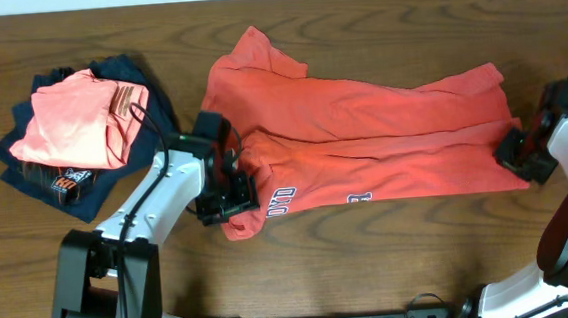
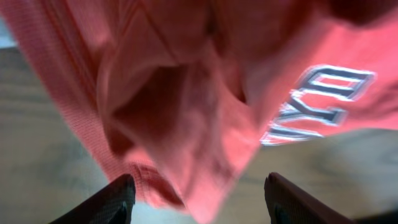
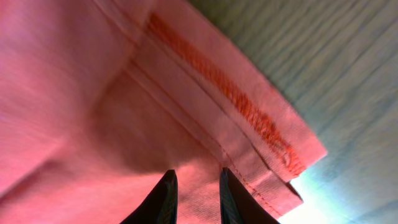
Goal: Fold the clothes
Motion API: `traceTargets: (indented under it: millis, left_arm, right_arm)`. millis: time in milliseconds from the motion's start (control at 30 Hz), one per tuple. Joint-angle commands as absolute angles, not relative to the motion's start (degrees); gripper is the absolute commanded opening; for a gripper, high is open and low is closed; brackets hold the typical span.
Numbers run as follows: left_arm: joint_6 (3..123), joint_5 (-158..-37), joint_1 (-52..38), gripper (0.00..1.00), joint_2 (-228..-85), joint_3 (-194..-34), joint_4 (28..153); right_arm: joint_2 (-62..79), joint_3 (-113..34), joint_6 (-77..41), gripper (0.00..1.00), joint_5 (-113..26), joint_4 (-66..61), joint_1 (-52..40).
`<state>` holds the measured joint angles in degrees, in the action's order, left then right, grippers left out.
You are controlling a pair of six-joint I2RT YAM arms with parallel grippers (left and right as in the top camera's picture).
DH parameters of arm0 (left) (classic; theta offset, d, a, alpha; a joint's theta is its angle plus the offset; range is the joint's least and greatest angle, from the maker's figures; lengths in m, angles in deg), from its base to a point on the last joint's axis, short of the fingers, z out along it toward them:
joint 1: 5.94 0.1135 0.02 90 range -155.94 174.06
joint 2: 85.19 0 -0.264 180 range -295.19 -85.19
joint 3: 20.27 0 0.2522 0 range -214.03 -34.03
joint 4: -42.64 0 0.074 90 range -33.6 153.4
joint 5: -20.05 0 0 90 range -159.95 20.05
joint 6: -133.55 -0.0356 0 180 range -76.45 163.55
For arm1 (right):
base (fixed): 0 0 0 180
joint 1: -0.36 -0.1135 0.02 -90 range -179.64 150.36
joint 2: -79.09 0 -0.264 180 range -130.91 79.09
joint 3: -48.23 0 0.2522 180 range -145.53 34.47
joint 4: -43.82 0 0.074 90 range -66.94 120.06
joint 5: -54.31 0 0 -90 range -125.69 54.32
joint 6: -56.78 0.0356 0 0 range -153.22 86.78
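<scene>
The clothes, a coral-red T-shirt (image 1: 382,122), lie stretched across the middle of the table, folded over along their length. White lettering (image 1: 282,199) shows near the front left edge. My left gripper (image 1: 228,193) sits at the shirt's left end. In the left wrist view its jaws (image 2: 199,199) stand wide open, with a loose fold of the shirt (image 2: 186,93) hanging ahead of them and the lettering (image 2: 323,99) to the right. My right gripper (image 1: 517,153) is at the shirt's right end. Its fingers (image 3: 198,196) stand slightly apart over the fabric beside the stitched hem (image 3: 249,112).
A paler salmon-pink folded shirt (image 1: 71,119) rests on a navy-blue garment (image 1: 149,88) at the far left. Bare wooden table (image 1: 372,263) lies in front of the T-shirt. The arm bases stand along the front edge.
</scene>
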<state>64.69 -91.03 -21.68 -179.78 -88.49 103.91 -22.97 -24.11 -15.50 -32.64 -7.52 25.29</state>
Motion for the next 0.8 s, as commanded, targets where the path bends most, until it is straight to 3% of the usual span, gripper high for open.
traceTargets:
  millis: [0, 67, 100, 167, 200, 233, 267, 467, 600, 667, 767]
  left_arm:
    - [63.7, -91.3, -21.7, 0.68, -179.1, -84.7, 100.5]
    - [63.6, -91.3, -21.7, 0.63, -179.1, -83.4, 99.5]
    - [63.3, -91.3, -21.7, 0.55, -179.1, -83.1, 99.6]
    - [62.3, -90.6, -21.5, 0.28, -179.1, -83.0, 100.0]
    - [62.2, -89.6, -21.3, 0.1, -179.0, -83.0, 100.4]
    - [62.2, -88.0, -20.6, 0.06, -179.0, -83.3, 101.4]
    - [62.2, -86.7, -20.0, 0.06, -179.0, -83.7, 102.6]
    - [62.2, -75.7, -11.4, 0.06, -179.0, -90.5, 112.4]
    - [62.2, -76.5, -5.6, 0.06, -179.0, -92.4, 112.8]
    - [62.2, -76.9, -4.2, 0.22, -179.1, -92.4, 113.7]
    - [62.2, -76.7, -3.2, 0.23, -179.1, -92.4, 116.3]
  right_arm:
    - [-23.5, -22.0, -15.7, 0.22, -31.0, -6.0, 25.1]
    - [-23.5, -21.5, -15.7, 0.21, -29.9, -5.6, 25.1]
    - [-23.5, -21.4, -15.7, 0.2, -29.2, -5.6, 25.1]
    - [-23.5, -21.2, -15.7, 0.16, -27.6, -5.8, 25.1]
    - [-23.5, -21.1, -15.7, 0.13, -26.8, -6.0, 25.1]
    - [-23.5, -21.0, -15.7, 0.07, -25.9, -6.1, 25.1]
    - [-23.5, -21.0, -15.7, 0.01, -25.6, -6.1, 25.2]
    - [-23.5, -20.9, -15.7, 0.01, -24.2, -6.5, 25.6]
    - [-23.6, -20.9, -15.7, 0.01, -23.6, -7.3, 26.3]
    - [-23.6, -20.9, -15.7, 0.01, -23.3, -7.7, 26.3]
    - [-23.6, -20.9, -15.7, 0.01, -20.5, -8.3, 26.3]
